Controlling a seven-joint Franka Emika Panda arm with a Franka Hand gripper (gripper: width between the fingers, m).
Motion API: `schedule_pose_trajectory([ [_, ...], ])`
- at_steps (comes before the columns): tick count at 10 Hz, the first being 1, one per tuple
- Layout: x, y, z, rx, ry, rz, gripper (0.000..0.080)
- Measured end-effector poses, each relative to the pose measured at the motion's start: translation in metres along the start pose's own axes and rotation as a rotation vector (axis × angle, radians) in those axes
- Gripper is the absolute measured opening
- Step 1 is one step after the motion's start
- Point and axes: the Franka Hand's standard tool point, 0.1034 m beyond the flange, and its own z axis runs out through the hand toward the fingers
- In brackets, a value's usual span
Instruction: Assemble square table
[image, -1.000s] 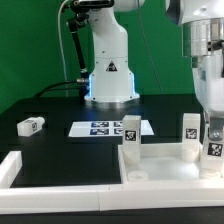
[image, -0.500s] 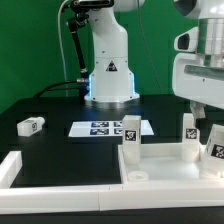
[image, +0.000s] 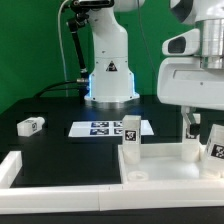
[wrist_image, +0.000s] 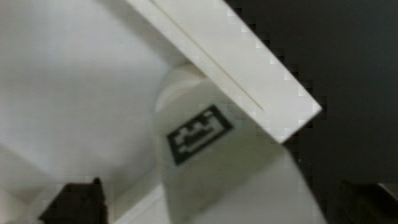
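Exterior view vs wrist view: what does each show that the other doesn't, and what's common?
Exterior only: the robot base, the marker board, a loose leg lying on the dark work surface at the exterior view's left, and the white barrier strip in front. Wrist only: both fingers, dark tips spread wide apart, and a close look at one leg's tag. Both: the square table top with tagged legs standing in it.

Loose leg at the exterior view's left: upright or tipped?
Tipped: the leg lies on its side on the black work surface.
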Motion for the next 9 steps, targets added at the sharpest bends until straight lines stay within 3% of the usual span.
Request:
schedule_pose_trajectory([
  [3,0.0005,0.0012,0.0009,-0.002,0.0,-0.032,0.0631],
  [4,0.0006,0.0013,0.001,-0.003,0.0,-0.031,0.0473],
  [5,0.0001,0.001,0.0011,-0.001,-0.001,0.045,0.0473],
  [6,-0.0001,0.0016,0.0015,-0.003,-0.003,0.126,0.0289],
  [9,0.0008,0.0038,0.0019,-0.008,-0.004,0.299,0.0292],
])
